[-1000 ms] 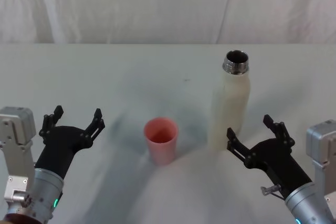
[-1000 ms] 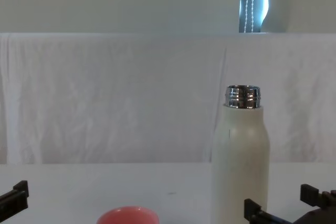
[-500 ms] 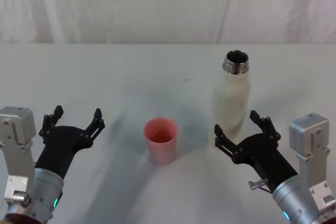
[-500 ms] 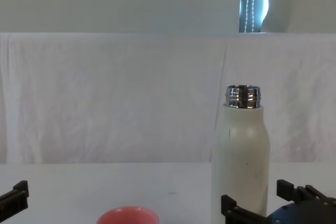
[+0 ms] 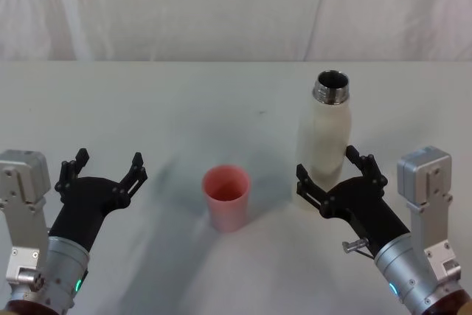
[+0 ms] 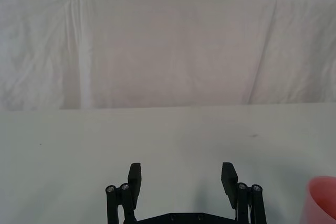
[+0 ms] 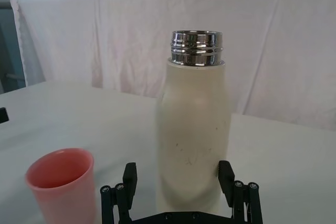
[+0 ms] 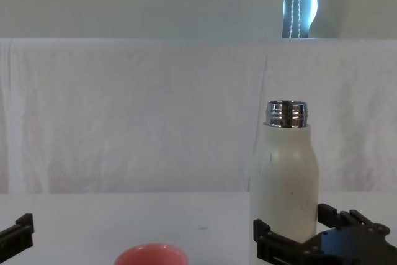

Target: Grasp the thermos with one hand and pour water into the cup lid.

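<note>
Black and spread wide, the right pincer [image 5: 337, 175] brackets the lower body of the thermos [image 5: 324, 136], one finger on each side, with no squeeze evident yet, so I judge the grasp unfinished. Upright and uncapped, the thermos stands on the white worktop [image 5: 184, 101] right of the cup lid [image 5: 226, 197], which looks empty. Lifting, tilting and pouring all remain, and the left pincer [image 5: 103, 172] waits open at the near left.
</note>
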